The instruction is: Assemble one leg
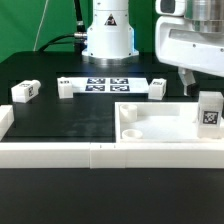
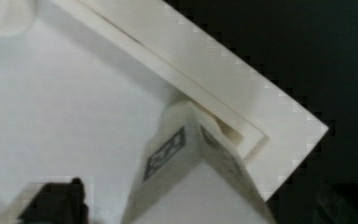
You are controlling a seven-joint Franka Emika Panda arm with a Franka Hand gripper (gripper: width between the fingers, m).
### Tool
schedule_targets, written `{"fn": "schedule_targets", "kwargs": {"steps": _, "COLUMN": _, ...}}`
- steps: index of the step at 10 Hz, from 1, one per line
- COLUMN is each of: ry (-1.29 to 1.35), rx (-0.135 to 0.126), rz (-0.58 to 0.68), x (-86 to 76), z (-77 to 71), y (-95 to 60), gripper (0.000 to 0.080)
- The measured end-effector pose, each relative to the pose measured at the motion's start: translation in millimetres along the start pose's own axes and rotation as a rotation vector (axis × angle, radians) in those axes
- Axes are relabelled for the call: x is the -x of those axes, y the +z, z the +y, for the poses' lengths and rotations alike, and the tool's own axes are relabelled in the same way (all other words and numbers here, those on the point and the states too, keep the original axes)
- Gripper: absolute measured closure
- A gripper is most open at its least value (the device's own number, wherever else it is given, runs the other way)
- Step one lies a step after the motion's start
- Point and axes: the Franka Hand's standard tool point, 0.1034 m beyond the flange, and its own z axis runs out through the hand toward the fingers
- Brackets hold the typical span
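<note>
A leg [image 1: 209,110], a chunky white block with a marker tag, stands upright on the right corner of the large white panel [image 1: 150,125]. My gripper [image 1: 186,80] hangs above the panel, right over this leg. In the wrist view the same leg [image 2: 179,150] sits at the panel's corner [image 2: 87,110], seen from above. Two dark fingertips show, one to each side of it. The gripper [image 2: 185,208] is open and holds nothing.
Three more legs lie on the black table [image 1: 60,115]: one at the far left [image 1: 25,91] and two [image 1: 66,87] [image 1: 157,85] at either end of the marker board [image 1: 108,84]. Long white border rails [image 1: 60,152] run along the front and left edges. The robot base [image 1: 108,35] stands behind.
</note>
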Motion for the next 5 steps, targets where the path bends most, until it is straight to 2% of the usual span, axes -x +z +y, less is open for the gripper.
{"fn": "schedule_targets", "kwargs": {"steps": 2, "ry": -0.153, "rx": 0.018, "rz": 0.02, "x": 2.9, "z": -1.9, "y": 0.2, "gripper": 0.0151}}
{"fn": "schedule_targets", "kwargs": {"steps": 5, "ry": -0.407, "rx": 0.02, "rz": 0.045, "x": 3.7, "z": -1.2, "y": 4.9, "gripper": 0.0151}}
